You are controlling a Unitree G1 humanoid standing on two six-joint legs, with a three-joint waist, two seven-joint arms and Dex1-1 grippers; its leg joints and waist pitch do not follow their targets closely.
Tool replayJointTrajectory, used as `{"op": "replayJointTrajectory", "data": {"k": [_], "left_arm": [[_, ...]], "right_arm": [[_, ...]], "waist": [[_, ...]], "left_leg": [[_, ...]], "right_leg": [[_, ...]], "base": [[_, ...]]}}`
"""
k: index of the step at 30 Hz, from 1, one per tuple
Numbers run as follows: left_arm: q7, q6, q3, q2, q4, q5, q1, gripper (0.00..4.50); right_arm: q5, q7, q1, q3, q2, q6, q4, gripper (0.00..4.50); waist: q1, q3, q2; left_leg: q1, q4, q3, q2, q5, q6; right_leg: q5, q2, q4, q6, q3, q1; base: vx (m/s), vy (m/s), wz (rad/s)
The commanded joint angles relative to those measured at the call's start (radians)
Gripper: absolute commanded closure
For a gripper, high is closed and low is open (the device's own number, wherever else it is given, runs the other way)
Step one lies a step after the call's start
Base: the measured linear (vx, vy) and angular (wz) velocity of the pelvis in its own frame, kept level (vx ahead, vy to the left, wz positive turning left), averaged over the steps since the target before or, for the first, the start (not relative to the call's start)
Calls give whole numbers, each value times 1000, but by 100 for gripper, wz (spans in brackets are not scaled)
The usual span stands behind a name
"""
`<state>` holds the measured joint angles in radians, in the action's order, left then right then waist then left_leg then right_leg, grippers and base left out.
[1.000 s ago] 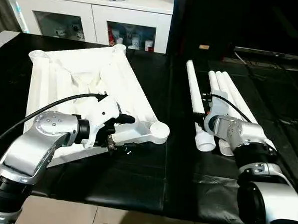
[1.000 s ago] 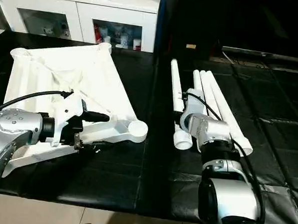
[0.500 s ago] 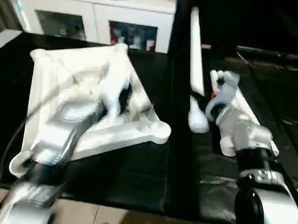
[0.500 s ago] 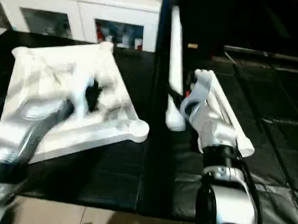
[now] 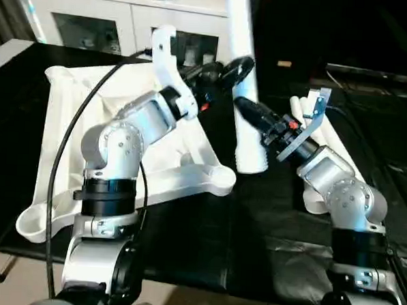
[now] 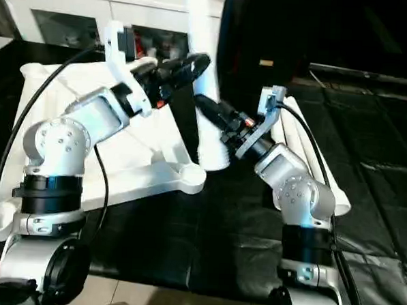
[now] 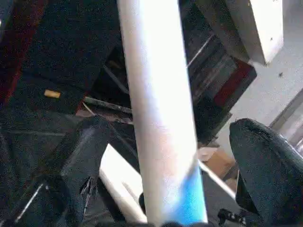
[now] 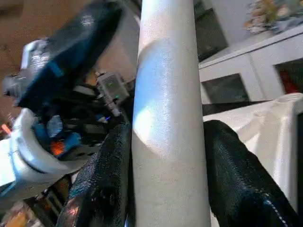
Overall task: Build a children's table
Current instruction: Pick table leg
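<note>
Table leg held upright beside the upturned table top, only the right gripper on it, the left open around it

The table top [image 5: 75,132] lies underside up on the black mat [image 5: 185,247], its near corner socket [image 5: 219,177] just to the robot's left of the foot of the raised table leg [image 5: 244,93]. That leg stands close to vertical, its thick end low near the socket and its long axis running up out of frame in front of the white cabinet [image 5: 121,25]. The right gripper [image 8: 165,156] is clamped on the leg low down, a black finger pressed to each side. The left gripper [image 7: 161,165] straddles it higher up with fingers spread and gaps either side, so it looks loose, not clenched. Three spare legs [image 5: 327,138] lie on the mat beyond the held leg from the table top. The right arm, I judge, carries the leg toward the socket.
</note>
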<state>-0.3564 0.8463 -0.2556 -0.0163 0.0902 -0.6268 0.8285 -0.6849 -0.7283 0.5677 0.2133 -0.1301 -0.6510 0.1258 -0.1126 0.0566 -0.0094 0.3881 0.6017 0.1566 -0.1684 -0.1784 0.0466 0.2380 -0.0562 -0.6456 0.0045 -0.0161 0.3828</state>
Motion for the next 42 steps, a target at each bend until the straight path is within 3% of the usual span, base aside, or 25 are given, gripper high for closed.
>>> {"op": "replayJointTrajectory", "data": {"k": [1, 4, 6, 7, 10, 13, 17, 18, 24, 27, 36, 42], "left_arm": [[25, 10, -11, -12, -14, -20, 26, 0], [42, 9, -39, -41, -19, -62, 37, 0], [52, 11, -51, -50, -20, -78, 40, 0], [61, 12, -56, -53, -21, -83, 42, 27], [89, 8, -58, -56, -20, -82, 46, 34], [88, 4, -66, -60, -21, -98, 48, 75], [-45, 5, -85, -56, -56, -204, 17, 112], [-100, 6, -82, -48, -67, -233, 0, 120], [-283, 77, -95, -13, -86, -380, -41, 140], [-368, 121, -72, 27, -96, -434, -50, 173], [-495, 177, -70, 83, -106, -539, -53, 235], [-485, 155, -56, 101, -83, -512, -42, 255]], "right_arm": [[-20, -15, -7, -11, -11, -9, -34, 266], [-37, -25, -13, -20, -15, -18, -53, 266], [-40, -30, -17, -24, -17, -20, -60, 266], [-38, -33, -20, -31, -19, -19, -66, 266], [-4, -32, -27, -54, -22, 0, -78, 266], [-26, -39, -31, -54, -12, -8, -99, 266], [-93, -64, -44, -41, -7, -43, -125, 266], [-103, -72, -47, -41, -8, -50, -129, 266], [-157, -135, -74, -62, -27, -91, -173, 266], [-193, -160, -89, -72, -45, -120, -194, 266], [-218, -179, -107, -83, -70, -147, -220, 266], [-205, -171, -104, -88, -81, -129, -215, 266]], "waist": [[-3, -70, -8], [-4, -70, -13], [-7, -71, -11], [-5, -70, -14], [-6, -68, -16], [-6, -67, -15], [-8, -67, -15], [-8, -67, -20], [-5, -66, -15], [-6, -63, -14], [-5, -63, -11], [-6, -64, -11]], "left_leg": [[-17, -57, -6, -43, -46, -45], [-15, -57, -5, -42, -36, -45], [-16, -57, -7, -44, -30, -46], [-15, -57, -6, -43, -30, -49], [-14, -58, -7, -43, -37, -46], [-15, -60, -8, -44, -39, -43], [-16, -60, -7, -43, -36, -44], [-14, -60, -6, -44, -36, -46], [-17, -63, -6, -44, -45, -41], [-20, -65, -7, -43, -69, -28], [-20, -67, -6, -44, -66, -6], [-18, -67, -7, -44, -61, 2]], "right_leg": [[-90, -71, 72, -259, 30, -53], [-99, -72, 71, -255, 31, -56], [-108, -72, 70, -257, 30, -54], [-111, -71, 71, -255, 29, -54], [-88, -73, 73, -241, 30, -55], [-71, -73, 75, -231, 30, -53], [-73, -74, 74, -242, 30, -52], [-82, -73, 71, -248, 30, -52], [-69, -71, 72, -245, 30, -49], [-38, -71, 76, -240, 30, -49], [-51, -71, 74, -232, 31, -49], [-63, -72, 73, -228, 31, -51]], "base": [[0, 0, 0], [0, 0, 0], [0, 0, 0], [0, 0, 0], [0, 0, 0], [0, 0, 0], [0, 0, 0], [0, 0, 0], [0, 0, 0], [0, 0, 0], [0, 0, 0], [0, 0, 0]]}}
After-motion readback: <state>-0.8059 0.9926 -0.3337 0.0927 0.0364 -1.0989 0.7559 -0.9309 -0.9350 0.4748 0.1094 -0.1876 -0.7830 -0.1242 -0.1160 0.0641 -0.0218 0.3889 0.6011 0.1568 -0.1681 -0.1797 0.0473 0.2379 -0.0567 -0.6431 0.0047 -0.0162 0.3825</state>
